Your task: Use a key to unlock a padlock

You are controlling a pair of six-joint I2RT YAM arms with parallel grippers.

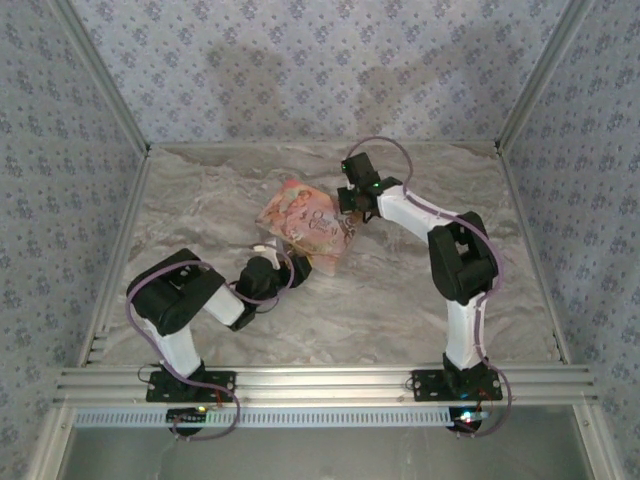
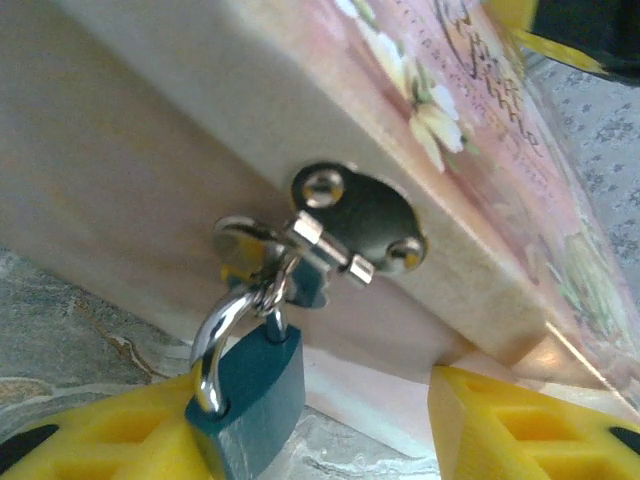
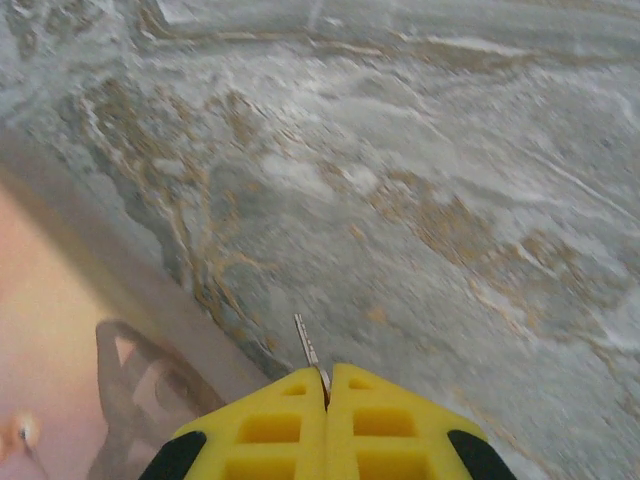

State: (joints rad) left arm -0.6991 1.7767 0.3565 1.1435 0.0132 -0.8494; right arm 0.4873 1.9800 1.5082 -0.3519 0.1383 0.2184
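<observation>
Surroundings: blue-flowered wallpaper walls (image 1: 300,70) closed in a grey-and-tan marble-patterned tabletop (image 1: 400,300), with silver aluminium rails (image 1: 320,380) along its lower edge in the overhead view.
Box: a pink floral rectangular box (image 1: 303,222) lay turned at an angle near the centre of the overhead view, between the two arms.
Hasp: a round silver metal hasp plate (image 2: 365,215) sat on the box's cream side wall, in the middle of the left wrist view.
Padlock: a small blue padlock with a silver shackle (image 2: 250,395) hung from the hasp's loop, lower left of centre, with its shackle threaded through the loop.
Left pincer: the left pincer (image 2: 310,425) was about half open, its yellow fingers (image 2: 95,435) in the bottom corners. The padlock's body rested against the lower-left finger and stood well apart from the lower-right one.
Right pincer: the right pincer (image 3: 327,385) was pressed together at the bottom centre of the right wrist view, gripping a thin silver metal key (image 3: 304,340).
Key: its blade poked out of the seam towards the upper left, above bare tabletop and just beside the box's edge at lower left.
Overhead placement: the right pincer was at the box's upper-right corner and the left pincer at its lower-left edge.
</observation>
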